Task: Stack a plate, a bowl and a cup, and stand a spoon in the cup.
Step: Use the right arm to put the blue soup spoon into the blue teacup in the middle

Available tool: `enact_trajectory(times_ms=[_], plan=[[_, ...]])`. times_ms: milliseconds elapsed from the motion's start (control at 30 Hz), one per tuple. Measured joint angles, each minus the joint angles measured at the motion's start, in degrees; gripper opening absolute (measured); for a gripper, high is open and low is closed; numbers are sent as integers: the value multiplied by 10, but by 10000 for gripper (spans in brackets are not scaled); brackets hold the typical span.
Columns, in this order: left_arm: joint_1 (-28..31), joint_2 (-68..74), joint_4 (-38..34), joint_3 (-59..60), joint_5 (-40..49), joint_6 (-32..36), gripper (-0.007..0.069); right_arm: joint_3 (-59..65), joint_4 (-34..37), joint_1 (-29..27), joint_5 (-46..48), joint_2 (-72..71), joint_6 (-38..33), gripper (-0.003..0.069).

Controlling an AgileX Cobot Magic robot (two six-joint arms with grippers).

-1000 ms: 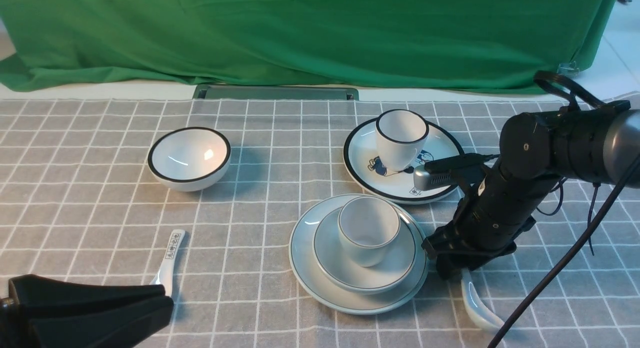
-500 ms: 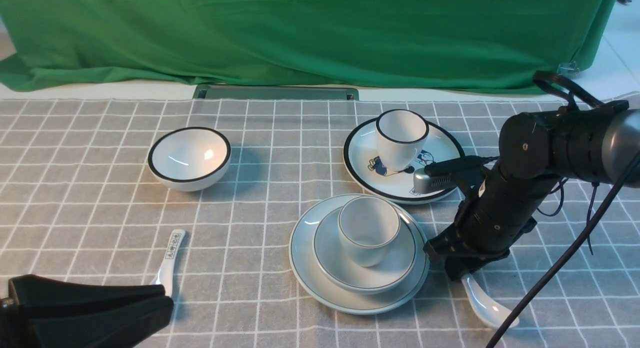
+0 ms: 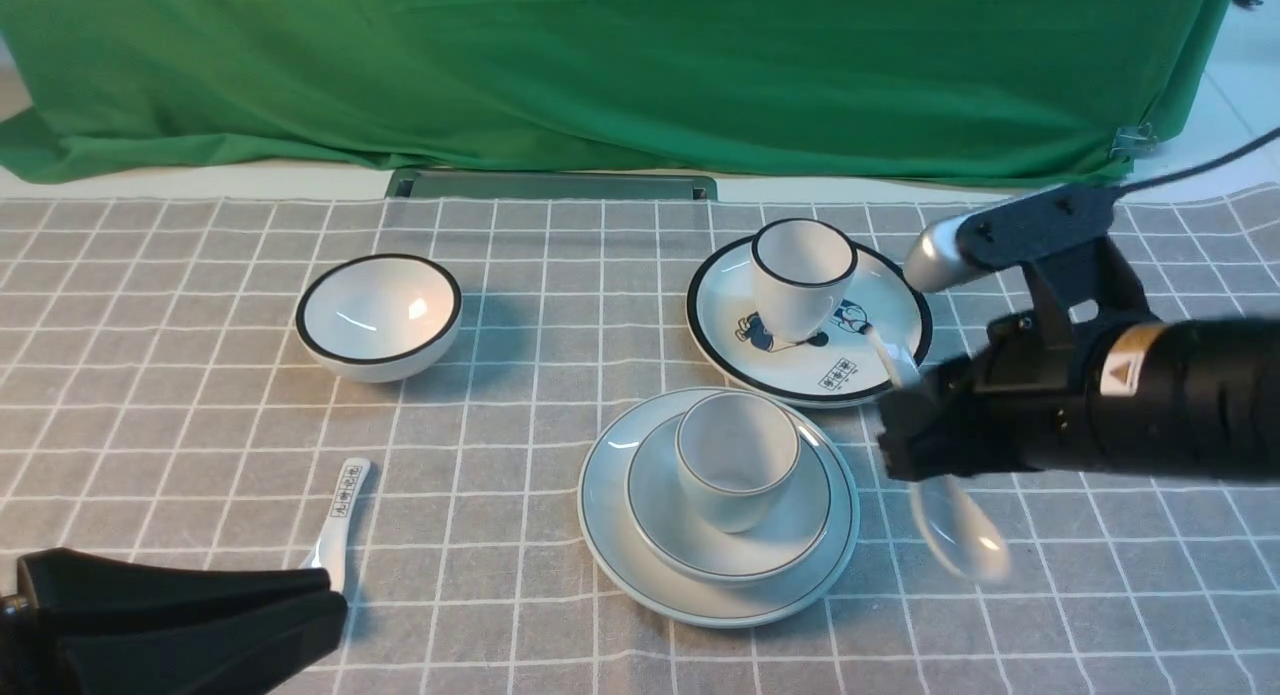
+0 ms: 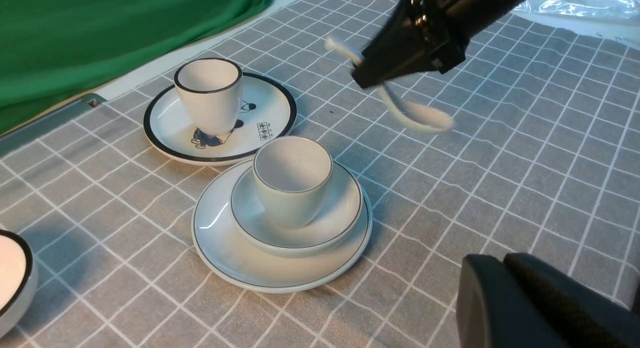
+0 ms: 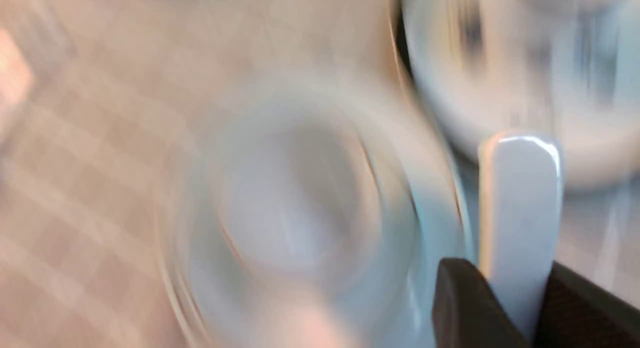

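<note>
We have the spoon [image 3: 957,530] up off the cloth in our right gripper [image 5: 492,305] — its fingers are clenched on the handle, with the handle's end sticking out past them on one side and the bowl-shaped end on the other. In the front view the spoon slants, scoop end lower and nearer to us, to the right of the stack; our right arm [image 3: 1130,395] and the spoon are blurred there.

We see the cup [image 3: 738,462] upright and empty inside the bowl [image 3: 655,495], and the bowl sits on the plate [image 3: 615,565]. The spoon is outside the cup, apart from it.

Our left gripper [image 4: 505,260] is clenched with nothing in it, at the near left of the front view. Just beyond its tips lies the spoon with black characters [image 3: 343,505], flat on the checked cloth [image 3: 500,595].

Behind the stack, the black-rimmed cup [image 3: 800,295] stands on the black-rimmed plate [image 3: 730,325] — and the black-rimmed bowl [image 3: 379,320] rests farther left, upright on the cloth.
</note>
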Motion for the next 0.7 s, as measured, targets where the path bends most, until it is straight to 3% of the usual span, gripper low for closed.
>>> enact_trajectory(times_ms=[67, 233, 467, 700], plan=[[0, 0, 0, 0, 0, 0, 10, 37, 3, 47, -188, 2, 1, 167], [0, 0, 0, 0, 0, 0, 10, 47, 2, 101, -405, 64, 4, 167], [0, 0, 0, 0, 0, 0, 10, 47, -3, 103, -493, 145, 33, 167], [0, 0, 0, 0, 0, 0, 10, 47, -8, 103, -512, 198, 59, 167]])
